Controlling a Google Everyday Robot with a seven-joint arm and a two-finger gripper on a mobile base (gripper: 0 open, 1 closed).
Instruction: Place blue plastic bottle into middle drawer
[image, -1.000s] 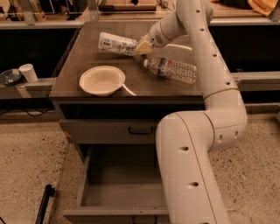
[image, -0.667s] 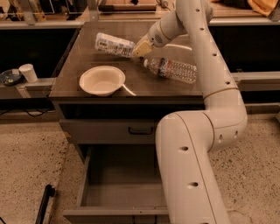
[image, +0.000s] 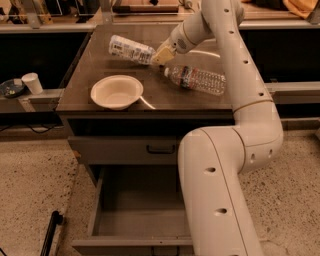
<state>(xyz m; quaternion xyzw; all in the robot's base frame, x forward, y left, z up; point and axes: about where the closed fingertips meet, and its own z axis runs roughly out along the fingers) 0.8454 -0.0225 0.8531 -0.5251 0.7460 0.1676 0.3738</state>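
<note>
The blue plastic bottle (image: 130, 49), with a white and pale-blue label, is tilted above the back of the dark cabinet top. My gripper (image: 159, 55) is opening at its cap end, at the bottle's right. A drawer (image: 135, 197) stands pulled open low at the front of the cabinet, with a bare grey floor. My white arm covers the drawer's right part.
A clear ribbed bottle (image: 198, 80) lies on the top just right of the gripper. A white bowl (image: 116, 92) sits at the front left of the top. A closed drawer front with a black handle (image: 161, 149) is above the open drawer. A paper cup (image: 33, 82) stands on a ledge at left.
The gripper and the bottle have shifted slightly to the left. The rest has not moved.
</note>
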